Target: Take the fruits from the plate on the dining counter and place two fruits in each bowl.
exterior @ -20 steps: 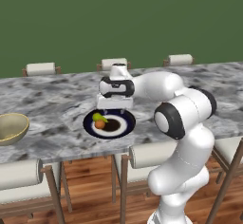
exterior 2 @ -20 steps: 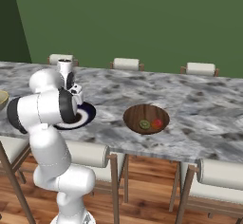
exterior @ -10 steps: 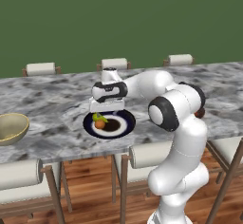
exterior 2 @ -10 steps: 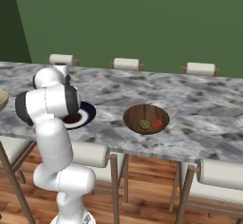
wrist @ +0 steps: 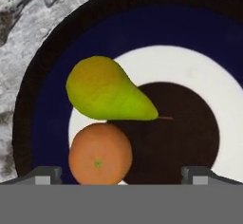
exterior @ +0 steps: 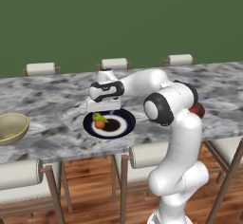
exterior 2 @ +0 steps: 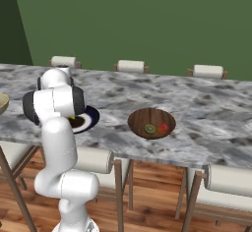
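Observation:
The dark-rimmed plate lies on the marbled dining counter with a yellow-green pear and an orange side by side on it. My gripper hangs close above those two fruits, open, its fingertips spread wide to either side of the orange and touching nothing. The dark brown bowl to the plate's right holds a small green-brown fruit and a reddish-orange one. At the counter's left end stands the pale tan bowl.
Stools with white cylindrical backrests line the near side of the counter, and several more stand along the far side. My own arm arches over the counter between plate and brown bowl.
The hand has come down and slightly left, from above the plate's far side to just over the fruits. The jaws stayed open. Nothing on the counter moved.

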